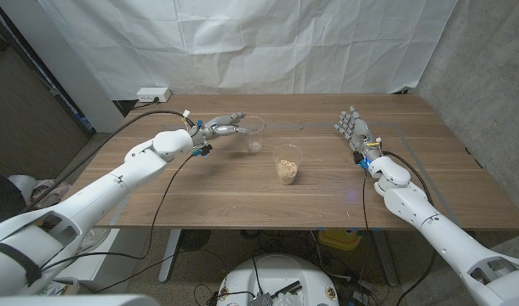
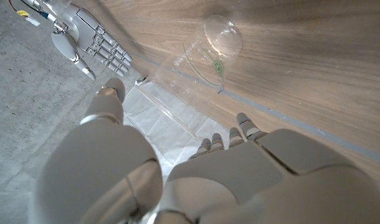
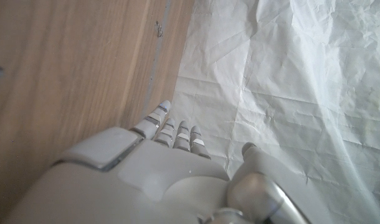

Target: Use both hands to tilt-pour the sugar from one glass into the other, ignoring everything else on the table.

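A nearly empty clear glass [image 1: 253, 133] stands upright on the wooden table [image 1: 200, 195], left of the middle and toward the back. A second clear glass [image 1: 287, 164], with pale brown sugar in its bottom, stands a little nearer and to the right. My left hand [image 1: 221, 130] reaches in from the left, and its fingertips are right beside the nearly empty glass. In the left wrist view the nearly empty glass [image 2: 209, 53] stands just beyond my left hand [image 2: 177, 168], whose thumb and fingers are apart with nothing held. My right hand [image 1: 351, 129] stands open at the back right, well away from both glasses.
A white sheet [image 1: 268, 42] hangs behind the table's far edge. A white power strip [image 1: 153, 93] lies beyond the back left corner. A thin tape line [image 2: 289, 121] runs along the tabletop. Bare wood lies in front of the glasses.
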`<state>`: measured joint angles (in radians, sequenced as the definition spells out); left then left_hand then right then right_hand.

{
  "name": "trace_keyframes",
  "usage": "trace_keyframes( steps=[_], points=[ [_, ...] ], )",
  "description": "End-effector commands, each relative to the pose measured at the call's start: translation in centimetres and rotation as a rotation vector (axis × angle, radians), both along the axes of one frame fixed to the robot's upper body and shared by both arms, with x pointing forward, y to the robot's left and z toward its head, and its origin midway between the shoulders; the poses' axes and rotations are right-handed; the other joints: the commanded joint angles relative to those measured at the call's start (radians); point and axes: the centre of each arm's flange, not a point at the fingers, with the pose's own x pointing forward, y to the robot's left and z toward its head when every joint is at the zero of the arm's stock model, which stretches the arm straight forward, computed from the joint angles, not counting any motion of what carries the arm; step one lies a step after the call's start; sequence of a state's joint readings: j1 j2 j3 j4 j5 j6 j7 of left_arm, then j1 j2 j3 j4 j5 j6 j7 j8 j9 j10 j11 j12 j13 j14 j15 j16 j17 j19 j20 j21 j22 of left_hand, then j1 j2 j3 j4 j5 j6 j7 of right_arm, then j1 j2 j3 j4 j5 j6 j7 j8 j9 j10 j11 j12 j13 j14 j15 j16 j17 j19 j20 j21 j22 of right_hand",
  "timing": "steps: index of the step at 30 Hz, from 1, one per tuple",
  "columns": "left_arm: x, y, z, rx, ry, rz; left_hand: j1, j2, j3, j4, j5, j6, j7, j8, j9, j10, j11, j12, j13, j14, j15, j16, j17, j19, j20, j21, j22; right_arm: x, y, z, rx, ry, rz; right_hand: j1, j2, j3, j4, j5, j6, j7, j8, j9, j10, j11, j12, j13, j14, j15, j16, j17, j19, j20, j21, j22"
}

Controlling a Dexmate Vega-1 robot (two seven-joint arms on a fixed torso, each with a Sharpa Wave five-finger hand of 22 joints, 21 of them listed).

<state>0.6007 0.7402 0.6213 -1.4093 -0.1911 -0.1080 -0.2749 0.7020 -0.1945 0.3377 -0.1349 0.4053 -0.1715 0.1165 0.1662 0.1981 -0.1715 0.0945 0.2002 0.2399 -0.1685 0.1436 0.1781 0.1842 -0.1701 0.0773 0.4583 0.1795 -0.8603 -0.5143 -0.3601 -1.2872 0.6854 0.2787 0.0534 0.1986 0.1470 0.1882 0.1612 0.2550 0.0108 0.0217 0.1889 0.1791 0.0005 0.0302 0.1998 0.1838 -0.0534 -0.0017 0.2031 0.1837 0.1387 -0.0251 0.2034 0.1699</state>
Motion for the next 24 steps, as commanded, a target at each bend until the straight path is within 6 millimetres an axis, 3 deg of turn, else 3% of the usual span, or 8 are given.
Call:
trace_keyframes(
  steps=[1,11,15,24],
  points=[
    [0.1,-1.4,0.6,0.116,-0.022,0.047,-0.006,0.011,-0.018,-0.002,0.026,-0.562,0.025,-0.005,0.003,-0.405,0.01,0.008,0.004,-0.33,0.011,-0.001,0.001,-0.157,0.005,-0.01,0.003,-0.2,-0.3,-0.1,0.009,-0.02,-0.008,-0.008,0.018,0.007,-0.003,-0.001,0.006,0.008,0.007,0.004,0.012,0.006,0.004,0.002,0.01,0.003,0.002,0.004,0.005,-0.001,-0.002,0.004],
    [1.0,-1.4,-0.5,0.092,-0.023,0.076,0.046,0.046,-0.021,-0.012,0.054,-0.541,0.032,0.007,0.003,-0.376,0.001,0.028,0.007,-0.302,0.001,0.015,0.0,-0.133,-0.002,-0.015,0.002,-0.1,-0.4,-0.2,0.009,-0.013,-0.013,-0.012,0.015,0.009,-0.004,-0.003,0.009,0.009,0.007,0.004,0.019,0.007,0.004,0.002,0.015,0.004,0.002,0.004,0.008,-0.001,-0.002,0.004],
    [1.5,-1.1,-1.8,0.032,-0.014,0.053,0.088,0.036,-0.054,-0.017,0.079,-0.479,0.028,0.037,0.003,-0.285,-0.005,0.067,0.011,-0.216,-0.011,0.037,-0.003,-0.059,0.0,-0.007,0.002,-0.2,-0.5,-0.2,0.01,-0.008,-0.013,-0.013,0.015,0.009,-0.004,-0.003,0.009,0.009,0.007,0.004,0.019,0.007,0.003,0.002,0.015,0.003,0.001,0.003,0.007,-0.001,-0.002,0.004],
    [2.7,-1.4,-4.6,-0.063,0.037,-0.016,0.061,0.014,-0.103,-0.004,0.099,-0.435,0.027,0.052,0.003,-0.265,-0.002,0.074,0.011,-0.193,-0.01,0.036,-0.002,-0.034,0.01,-0.01,0.001,-0.1,-0.6,-0.1,0.018,-0.01,-0.021,-0.015,0.014,0.011,-0.005,-0.004,0.01,0.009,0.006,0.004,0.02,0.006,0.002,0.002,0.016,0.003,0.0,0.003,0.007,-0.001,-0.003,0.004]
  ],
)
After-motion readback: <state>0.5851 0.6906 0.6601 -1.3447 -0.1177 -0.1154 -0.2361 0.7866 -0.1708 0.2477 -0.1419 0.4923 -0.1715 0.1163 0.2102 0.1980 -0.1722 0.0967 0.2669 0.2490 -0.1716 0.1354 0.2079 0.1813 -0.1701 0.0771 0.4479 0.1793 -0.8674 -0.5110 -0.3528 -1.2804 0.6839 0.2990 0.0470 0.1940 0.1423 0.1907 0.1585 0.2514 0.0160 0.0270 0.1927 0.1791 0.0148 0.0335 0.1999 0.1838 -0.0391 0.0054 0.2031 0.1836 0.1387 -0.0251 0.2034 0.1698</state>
